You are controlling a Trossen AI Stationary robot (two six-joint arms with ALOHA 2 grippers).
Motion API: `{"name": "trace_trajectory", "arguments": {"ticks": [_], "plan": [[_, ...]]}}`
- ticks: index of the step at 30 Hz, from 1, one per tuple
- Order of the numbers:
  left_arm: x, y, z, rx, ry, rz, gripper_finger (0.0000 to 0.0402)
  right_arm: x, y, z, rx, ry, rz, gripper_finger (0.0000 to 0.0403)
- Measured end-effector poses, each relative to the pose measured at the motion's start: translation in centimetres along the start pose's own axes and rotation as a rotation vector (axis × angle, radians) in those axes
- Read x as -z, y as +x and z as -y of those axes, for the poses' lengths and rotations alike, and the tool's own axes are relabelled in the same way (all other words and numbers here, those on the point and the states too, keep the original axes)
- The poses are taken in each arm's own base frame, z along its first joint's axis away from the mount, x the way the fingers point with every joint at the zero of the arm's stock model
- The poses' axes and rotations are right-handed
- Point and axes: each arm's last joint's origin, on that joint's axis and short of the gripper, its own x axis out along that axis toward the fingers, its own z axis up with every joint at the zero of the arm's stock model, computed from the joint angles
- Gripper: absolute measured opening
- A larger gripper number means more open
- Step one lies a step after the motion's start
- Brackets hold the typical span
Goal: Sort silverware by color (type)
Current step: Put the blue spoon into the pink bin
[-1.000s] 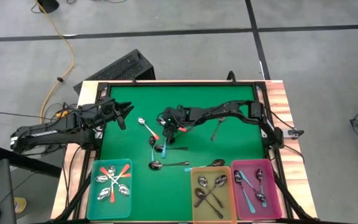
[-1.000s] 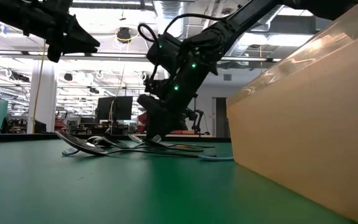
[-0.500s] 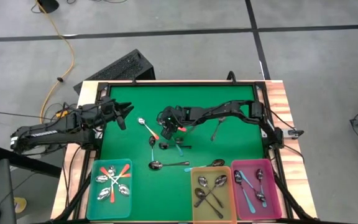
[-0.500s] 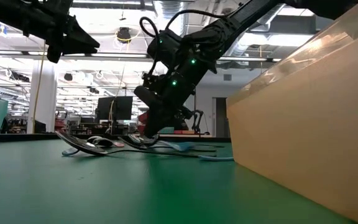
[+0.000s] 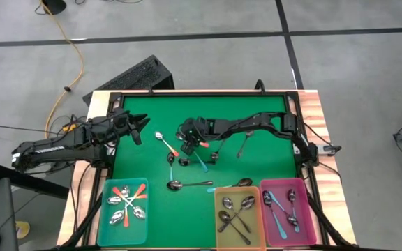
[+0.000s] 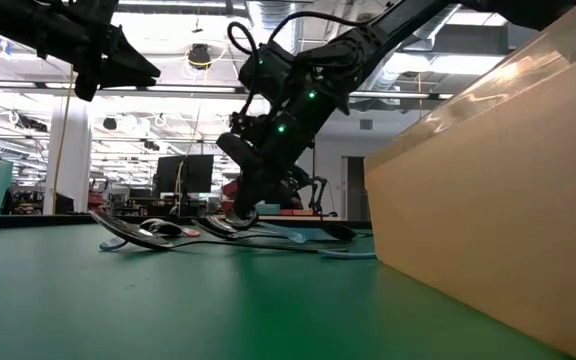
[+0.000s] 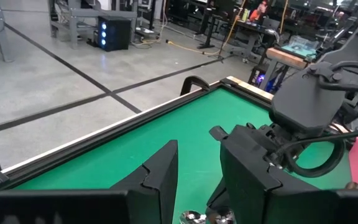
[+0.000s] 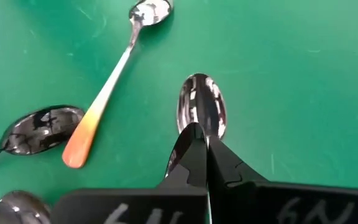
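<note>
The right gripper (image 5: 185, 148) sits near the centre of the green table (image 5: 257, 111), clenched on a light-blue-handled spoon (image 5: 199, 160) whose bowl (image 8: 202, 112) shows just past its fingertips; whether the spoon has left the felt cannot be told. The step looks like a pickup bound for the pink bin (image 5: 288, 209) at five o'clock. A straight lift clear of the orange-handled spoon (image 5: 165, 143) just beside it would suit best. The left gripper (image 5: 137, 128) waits at nine o'clock, half parted and holding nothing.

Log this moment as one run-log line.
right gripper: shut on light-blue-handled spoon, mid-mat | left gripper: waiting at left edge | orange-handled spoon: on mat
</note>
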Motion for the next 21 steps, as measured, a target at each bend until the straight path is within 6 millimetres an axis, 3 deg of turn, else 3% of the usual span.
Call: {"name": "trace_trajectory", "arguments": {"ticks": [10, 15, 21], "plan": [[0.0, 0.0, 0.0, 0.000, 0.000, -0.002, 0.0105, -1.7, -1.8, 0.4, -0.010, -0.023, 0.076, 0.0003], [0.1, 0.0, -0.1, -0.013, 0.017, -0.003, 0.0105, -4.1, -5.0, 1.5, -0.007, -0.033, 0.167, 0.0003], [0.0, 0.0, -0.1, -0.027, -0.004, 0.002, 0.0105, -7.1, -10.9, 3.1, 0.001, -0.038, 0.296, 0.0003]]}}
